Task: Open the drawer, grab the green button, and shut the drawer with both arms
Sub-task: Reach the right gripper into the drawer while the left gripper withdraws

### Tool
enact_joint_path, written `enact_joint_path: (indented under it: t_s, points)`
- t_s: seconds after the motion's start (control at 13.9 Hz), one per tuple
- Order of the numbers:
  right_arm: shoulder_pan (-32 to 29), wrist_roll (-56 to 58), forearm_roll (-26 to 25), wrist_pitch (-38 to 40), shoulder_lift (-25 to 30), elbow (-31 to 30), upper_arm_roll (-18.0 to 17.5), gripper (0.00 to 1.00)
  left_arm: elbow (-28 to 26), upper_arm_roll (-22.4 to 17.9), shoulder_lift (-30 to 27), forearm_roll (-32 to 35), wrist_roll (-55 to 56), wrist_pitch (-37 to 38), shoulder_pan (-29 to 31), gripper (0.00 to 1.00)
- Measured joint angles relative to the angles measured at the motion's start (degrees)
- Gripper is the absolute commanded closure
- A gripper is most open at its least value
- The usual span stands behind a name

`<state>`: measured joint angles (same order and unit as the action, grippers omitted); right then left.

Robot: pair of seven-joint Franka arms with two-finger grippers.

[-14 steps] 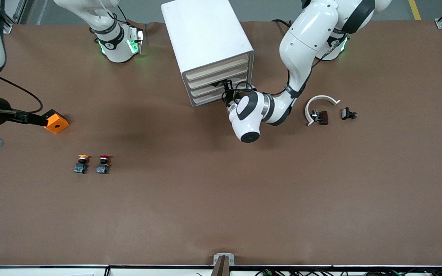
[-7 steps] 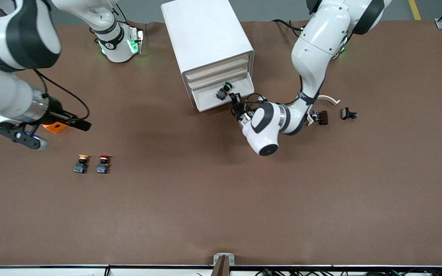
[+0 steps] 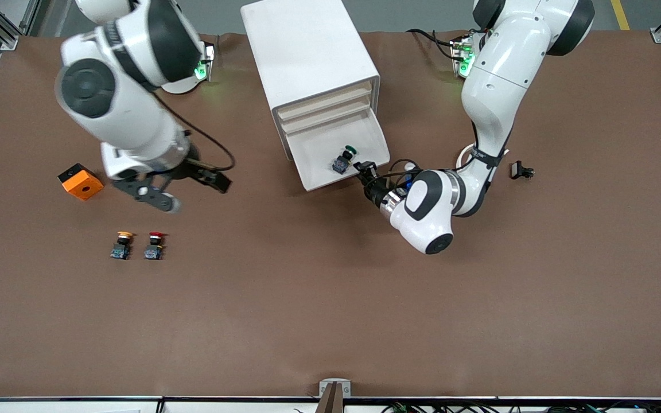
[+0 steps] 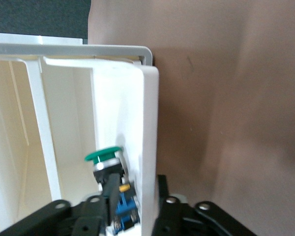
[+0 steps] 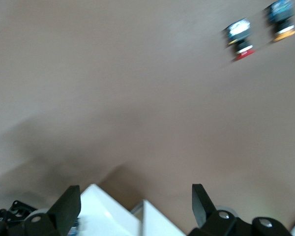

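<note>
An orange block [image 3: 81,181] lay toward the right arm's end of the table, with yellow [image 3: 121,244] and red [image 3: 155,245] buttons nearer the camera. The right gripper [image 3: 193,183] hung over bare table, fingers [image 5: 69,206] spread wide, holding nothing. The drawer [image 3: 359,133] stood pulled out of the cabinet [image 3: 307,51], the green button [image 3: 345,159] lying in it. The left gripper [image 3: 365,172] straddled the drawer's front wall, one finger [image 4: 109,199] inside, one outside; whether it pinched the wall I cannot tell.

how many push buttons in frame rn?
3. The green button lies in the open drawer. The yellow button and the red button sit side by side on the table, toward the right arm's end. Closed drawers may hide more.
</note>
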<state>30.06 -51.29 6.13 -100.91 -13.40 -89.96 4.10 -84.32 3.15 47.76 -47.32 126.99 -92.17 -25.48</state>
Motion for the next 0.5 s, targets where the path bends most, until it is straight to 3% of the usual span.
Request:
enact_joint_path:
  t_s: [0.29, 0.5]
  points:
    - [7.38, -6.34, 0.43, -6.51, -4.28, -0.05, 0.02, 0.0, 3.22, -0.24, -0.19, 0.51, 0.05, 0.06, 3.34, 0.0]
    - [12.59, -13.19, 0.4, -10.74, -7.51, -0.07, 0.03, 0.0, 6.81, -0.26, -0.53, 8.01, -0.11, 0.14, 5.62, 0.0]
